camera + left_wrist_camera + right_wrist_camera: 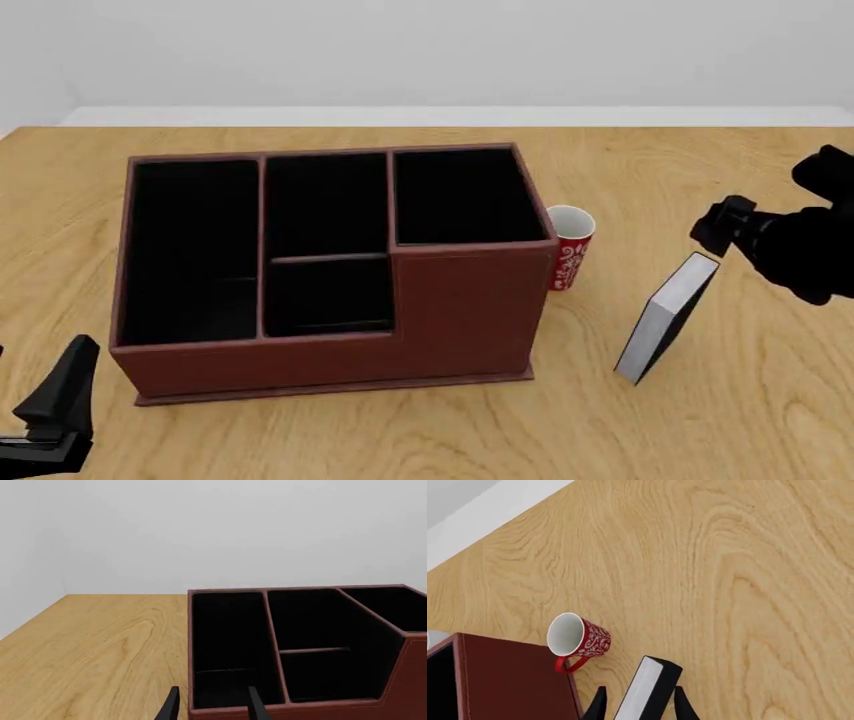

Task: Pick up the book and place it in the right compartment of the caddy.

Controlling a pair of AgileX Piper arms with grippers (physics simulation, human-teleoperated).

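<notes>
Book (663, 318) stands on its lower edge on the table (747, 430), right of the caddy (334, 290) and well apart from it, tilted with its top leaning toward the right gripper (711, 247). Right wrist view: the two fingers sit either side of the book's top end, close to the covers; actual contact cannot be confirmed. Risk, as a judgement: the hold is only at the top corner of a thin, leaning hardcover, so it may pivot or slip out on the lift and fall flat on the wood. Second risk: the red-and-white cup (569, 245) stands just beside the caddy's right wall, on the route to the right compartment (461, 197); a low carry could knock it. Third: a tilted book could catch that section's tall front wall. All four black-lined sections look empty, though their floors are dark. Left gripper (212, 705) hangs near the caddy's near-left corner, fingers parted, holding nothing.
</notes>
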